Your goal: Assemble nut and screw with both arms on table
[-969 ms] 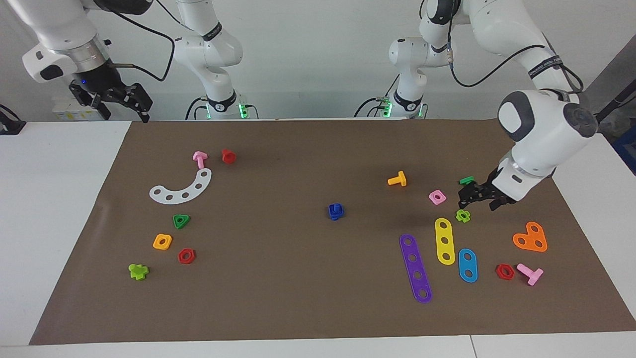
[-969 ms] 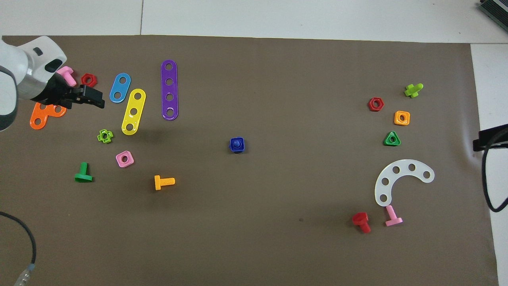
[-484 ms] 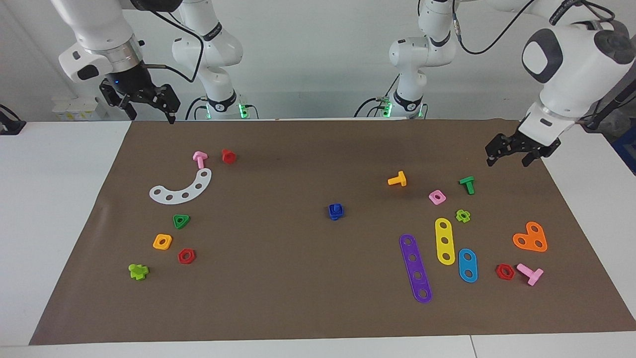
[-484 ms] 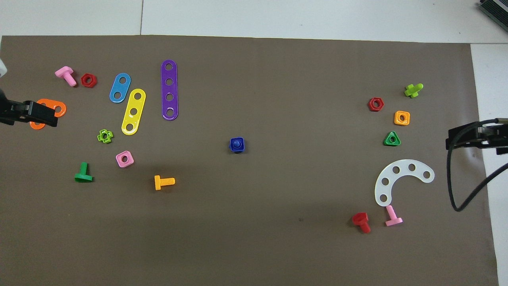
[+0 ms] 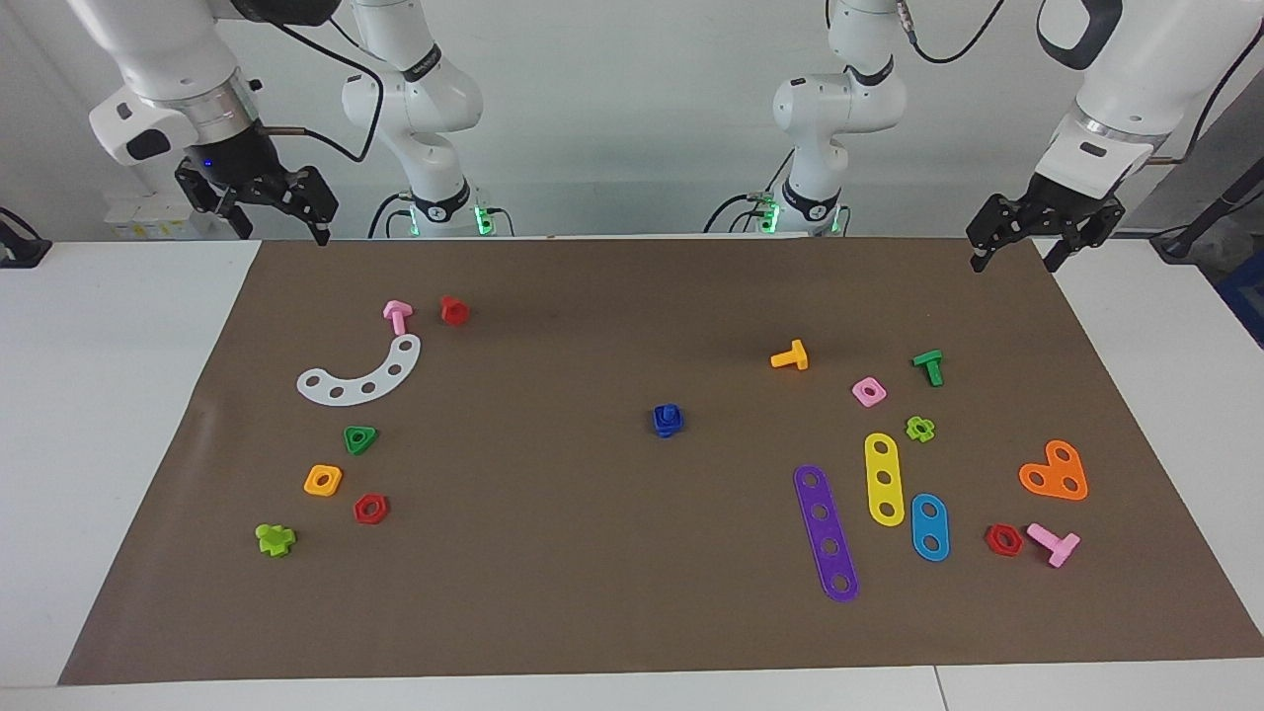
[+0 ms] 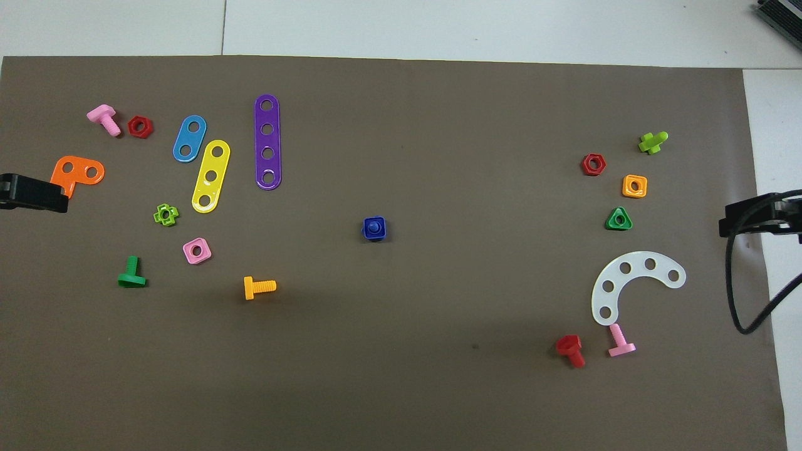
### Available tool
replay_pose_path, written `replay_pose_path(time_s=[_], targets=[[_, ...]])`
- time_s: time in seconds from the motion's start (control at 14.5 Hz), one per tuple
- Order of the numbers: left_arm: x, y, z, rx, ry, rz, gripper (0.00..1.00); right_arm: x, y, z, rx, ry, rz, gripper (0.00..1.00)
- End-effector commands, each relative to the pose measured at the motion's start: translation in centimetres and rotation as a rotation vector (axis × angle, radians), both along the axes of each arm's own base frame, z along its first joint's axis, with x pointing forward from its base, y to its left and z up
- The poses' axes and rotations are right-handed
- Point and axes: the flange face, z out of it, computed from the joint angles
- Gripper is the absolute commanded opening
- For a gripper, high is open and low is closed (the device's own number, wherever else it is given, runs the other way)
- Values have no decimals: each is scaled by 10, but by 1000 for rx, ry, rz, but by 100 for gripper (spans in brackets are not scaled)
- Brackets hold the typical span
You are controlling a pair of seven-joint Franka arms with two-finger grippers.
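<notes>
The left hand (image 5: pixel 1019 243) hangs raised over the mat's corner at the robots' edge, at the left arm's end of the bench (image 5: pixel 118 415), its fingers spread wide and empty. A second ago it was low among the loose parts, near the blue and yellow strips; it has since lifted clear and drawn back toward its base. The right hand (image 5: pixel 269 215) is likewise raised and open, holding nothing, above the mat's other corner on the robots' edge, having shifted only slightly over the same second. At the middle of the brown mat (image 5: pixel 553 592) the dark-blue nut (image 5: pixel 668 425) lies flat with the dark-blue screw (image 6: pixel 374 226) standing in its hole, the pair joined and untouched by either hand, and it has not moved. With both arms backed off and the two pieces sitting together, I judge the assembly done and the arms retiring to rest. The mat covers most of the white bench, and other bright plastic parts are scattered toward both ends: a white curved strip (image 5: pixel 362 373), an orange square nut (image 5: pixel 323 480) and a green triangular nut (image 5: pixel 360 438) toward the right arm's end, a purple strip (image 5: pixel 826 532), a pink square nut (image 5: pixel 868 391) and an orange heart-shaped plate (image 5: pixel 1055 472) toward the left arm's. Past the robots' bases stands a plain pale wall.
</notes>
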Motion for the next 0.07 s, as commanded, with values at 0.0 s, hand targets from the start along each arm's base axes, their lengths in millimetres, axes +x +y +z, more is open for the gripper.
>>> replay_pose_path(time_s=[0.0], targets=[[-3, 1, -2, 25, -10, 11, 100, -5, -2, 2, 25, -9, 11, 100]])
